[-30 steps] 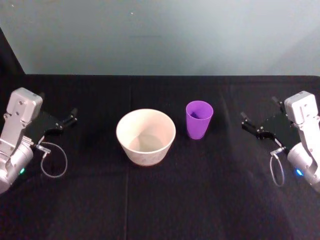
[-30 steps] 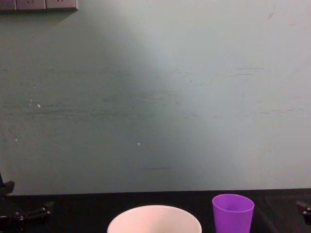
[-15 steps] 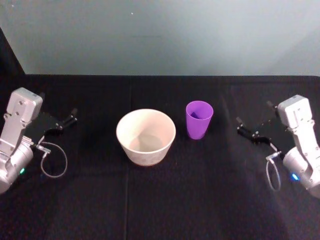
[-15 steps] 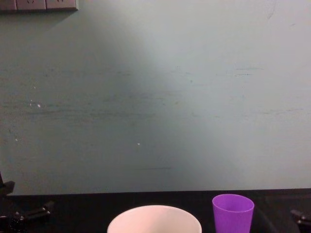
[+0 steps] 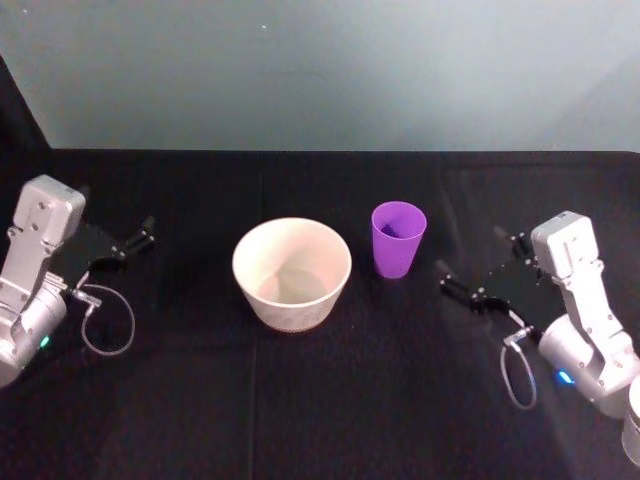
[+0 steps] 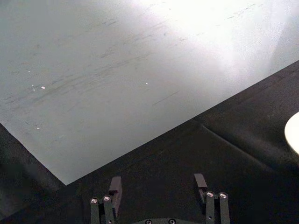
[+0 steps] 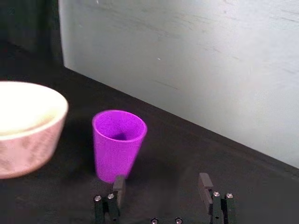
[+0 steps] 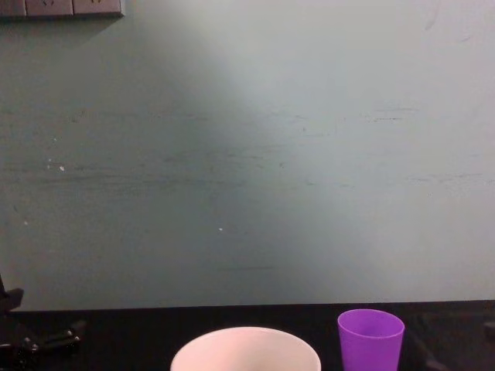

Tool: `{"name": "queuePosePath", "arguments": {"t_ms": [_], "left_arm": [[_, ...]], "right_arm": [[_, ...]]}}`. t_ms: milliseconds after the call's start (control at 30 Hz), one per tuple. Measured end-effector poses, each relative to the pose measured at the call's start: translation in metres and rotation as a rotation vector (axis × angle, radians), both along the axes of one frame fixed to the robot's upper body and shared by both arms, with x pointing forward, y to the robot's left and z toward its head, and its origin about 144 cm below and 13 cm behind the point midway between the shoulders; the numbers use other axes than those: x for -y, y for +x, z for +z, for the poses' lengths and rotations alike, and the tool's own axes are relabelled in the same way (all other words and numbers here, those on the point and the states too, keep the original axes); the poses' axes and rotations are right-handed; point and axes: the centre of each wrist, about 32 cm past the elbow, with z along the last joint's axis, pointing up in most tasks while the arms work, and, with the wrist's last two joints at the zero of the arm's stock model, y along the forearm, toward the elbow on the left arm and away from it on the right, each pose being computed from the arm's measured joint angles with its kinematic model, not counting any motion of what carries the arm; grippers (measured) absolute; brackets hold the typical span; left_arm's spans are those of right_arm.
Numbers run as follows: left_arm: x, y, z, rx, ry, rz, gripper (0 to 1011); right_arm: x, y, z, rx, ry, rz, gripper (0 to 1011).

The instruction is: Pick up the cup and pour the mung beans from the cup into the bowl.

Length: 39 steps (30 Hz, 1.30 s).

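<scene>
The purple cup (image 5: 398,238) stands upright on the black table, just right of the white bowl (image 5: 290,305). I cannot make out mung beans inside the cup. My right gripper (image 5: 470,260) is open, low over the table to the right of the cup, a short gap away and pointing at it. In the right wrist view the cup (image 7: 117,144) sits ahead of the open right gripper (image 7: 161,181), nearer one finger, with the bowl (image 7: 28,149) to its left. In the chest view the cup (image 8: 370,340) rises beside the bowl (image 8: 244,354). My left gripper (image 5: 143,232) rests open at the table's left.
A black cloth (image 5: 320,400) covers the table, with bare room in front of the bowl and cup. A pale wall (image 5: 320,70) runs close behind the table's far edge. Cable loops (image 5: 105,320) (image 5: 520,375) hang at the left wrist and the right wrist.
My right gripper has moved left across the table toward the cup, staying open. The left arm, cup and bowl have not moved.
</scene>
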Motion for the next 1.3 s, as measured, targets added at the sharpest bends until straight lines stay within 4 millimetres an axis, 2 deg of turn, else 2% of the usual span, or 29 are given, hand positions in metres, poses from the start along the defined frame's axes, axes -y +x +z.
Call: {"name": "queuePosePath", "arguments": {"t_ms": [367, 533, 1300], "left_arm": [[0.000, 0.000, 0.000, 0.000, 0.000, 0.000, 1000], [0.000, 0.000, 0.000, 0.000, 0.000, 0.000, 1000], [0.000, 0.000, 0.000, 0.000, 0.000, 0.000, 1000]], "right_arm": [[-0.015, 0.005, -0.005, -0.034, 0.113, 0.071, 1000], [-0.020, 0.013, -0.007, -0.048, 0.158, 0.094, 1000], [-0.013, 0.055, -0.006, -0.127, 0.184, 0.204, 1000]]}}
